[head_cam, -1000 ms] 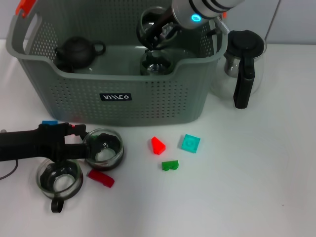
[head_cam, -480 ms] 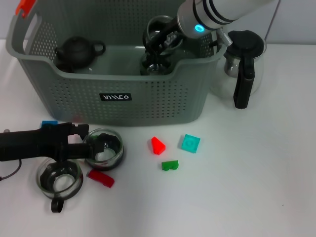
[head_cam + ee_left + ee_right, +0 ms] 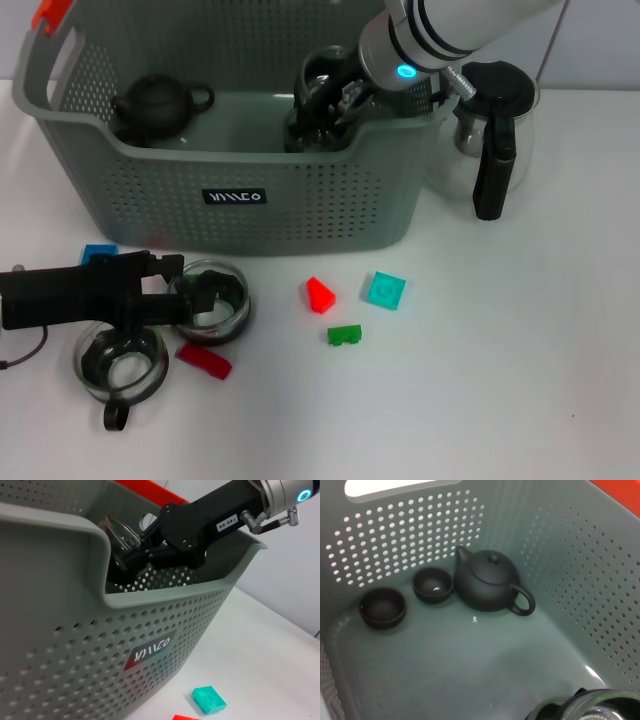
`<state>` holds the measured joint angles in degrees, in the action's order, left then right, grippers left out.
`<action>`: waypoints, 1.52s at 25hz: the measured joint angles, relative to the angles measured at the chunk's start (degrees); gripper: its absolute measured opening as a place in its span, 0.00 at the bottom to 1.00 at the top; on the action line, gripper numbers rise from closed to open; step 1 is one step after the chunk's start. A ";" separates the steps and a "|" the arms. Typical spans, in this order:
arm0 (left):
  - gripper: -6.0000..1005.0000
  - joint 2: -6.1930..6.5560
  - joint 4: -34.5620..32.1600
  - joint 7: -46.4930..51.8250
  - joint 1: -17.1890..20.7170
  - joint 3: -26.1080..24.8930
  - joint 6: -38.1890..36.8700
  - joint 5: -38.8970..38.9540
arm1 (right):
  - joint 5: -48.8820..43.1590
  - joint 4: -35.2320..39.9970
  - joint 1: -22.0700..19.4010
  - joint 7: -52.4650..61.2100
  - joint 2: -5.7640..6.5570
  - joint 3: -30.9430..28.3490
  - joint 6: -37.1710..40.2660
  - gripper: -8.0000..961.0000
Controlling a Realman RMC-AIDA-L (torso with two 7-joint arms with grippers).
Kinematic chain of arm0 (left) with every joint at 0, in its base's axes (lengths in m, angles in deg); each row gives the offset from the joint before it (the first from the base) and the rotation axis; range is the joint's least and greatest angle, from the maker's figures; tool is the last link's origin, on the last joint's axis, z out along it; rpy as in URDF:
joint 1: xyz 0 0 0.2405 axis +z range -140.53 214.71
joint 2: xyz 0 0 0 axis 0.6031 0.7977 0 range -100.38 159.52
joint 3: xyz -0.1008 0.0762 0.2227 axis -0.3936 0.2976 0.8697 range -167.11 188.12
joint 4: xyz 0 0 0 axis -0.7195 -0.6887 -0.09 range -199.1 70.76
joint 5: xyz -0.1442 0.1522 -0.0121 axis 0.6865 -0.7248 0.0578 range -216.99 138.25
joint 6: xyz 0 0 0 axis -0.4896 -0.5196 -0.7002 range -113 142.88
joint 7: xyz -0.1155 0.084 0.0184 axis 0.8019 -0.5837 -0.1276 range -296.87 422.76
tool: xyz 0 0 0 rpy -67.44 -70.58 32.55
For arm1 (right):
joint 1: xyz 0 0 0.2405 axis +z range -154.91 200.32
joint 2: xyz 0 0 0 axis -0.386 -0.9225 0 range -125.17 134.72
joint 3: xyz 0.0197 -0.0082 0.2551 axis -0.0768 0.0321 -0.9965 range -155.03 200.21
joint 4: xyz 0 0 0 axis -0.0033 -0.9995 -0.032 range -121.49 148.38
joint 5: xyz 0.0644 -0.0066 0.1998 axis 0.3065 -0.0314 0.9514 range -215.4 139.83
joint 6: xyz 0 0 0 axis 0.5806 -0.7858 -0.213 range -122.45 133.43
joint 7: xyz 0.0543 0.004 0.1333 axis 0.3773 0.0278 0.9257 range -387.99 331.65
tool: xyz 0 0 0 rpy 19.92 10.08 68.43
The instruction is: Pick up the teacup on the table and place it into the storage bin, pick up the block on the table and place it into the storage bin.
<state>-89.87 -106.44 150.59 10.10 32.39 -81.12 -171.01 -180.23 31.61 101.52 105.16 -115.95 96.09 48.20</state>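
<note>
A: From the head view, our right gripper (image 3: 325, 95) is down inside the storage bin (image 3: 240, 180) at about one o'clock of its interior, jaws closed on a glass teacup (image 3: 322, 75). A dark teapot (image 3: 158, 100) sits at ten o'clock in the bin.

B: And our left gripper (image 3: 170, 290) lies at eight o'clock on the table, its fingers set around the rim of a second glass cup (image 3: 212, 300); they do not grip it. Another glass cup (image 3: 120, 362) sits just below. The red block (image 3: 320, 294), teal block (image 3: 385, 290) and green block (image 3: 345, 335) wait at six o'clock of the bin.

A: The left wrist view shows the right gripper (image 3: 150, 550) pinching the teacup (image 3: 122, 530) just behind the bin wall (image 3: 100, 645).

B: The right wrist view gives us another glass cup beneath the glass rim (image 3: 585, 705), with two small dark cups (image 3: 382, 607) well apart.

A: So we should lower until the base rests flat, then part the jaws gently and lift straight up, clear of the wall.
</note>
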 joint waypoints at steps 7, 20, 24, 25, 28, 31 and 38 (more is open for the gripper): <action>0.87 0.00 0.10 -0.02 -0.01 0.00 0.42 0.02 | -0.01 0.78 0.03 0.52 0.16 -0.47 0.52 0.11; 0.87 0.00 0.08 -0.02 0.02 -0.08 0.63 0.16 | -0.89 6.35 -1.26 4.26 0.76 -1.38 3.80 0.33; 0.87 0.03 0.08 -0.02 0.01 -0.37 0.63 0.16 | -0.94 17.52 -3.77 6.53 1.64 -3.81 12.49 0.47; 0.87 0.04 0.08 -0.02 0.01 -0.40 0.63 0.16 | -0.95 19.93 -4.13 7.15 1.94 -4.57 15.07 0.51; 0.87 0.09 0.02 0.04 0.01 -0.49 0.46 0.16 | -1.02 25.61 -4.62 8.54 2.89 -6.12 22.81 0.55; 0.87 0.13 -0.12 0.16 -0.09 -0.52 0.29 0.16 | -1.03 30.75 -5.04 8.92 3.45 -7.04 30.31 0.57; 0.87 0.43 -0.14 0.41 -0.62 -0.56 -0.08 0.16 | -0.65 41.67 -5.90 10.01 3.43 -7.91 45.74 0.75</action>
<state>-89.45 -106.58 151.00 9.48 31.83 -81.21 -170.85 -180.88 73.28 95.62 115.17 -112.52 88.18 93.95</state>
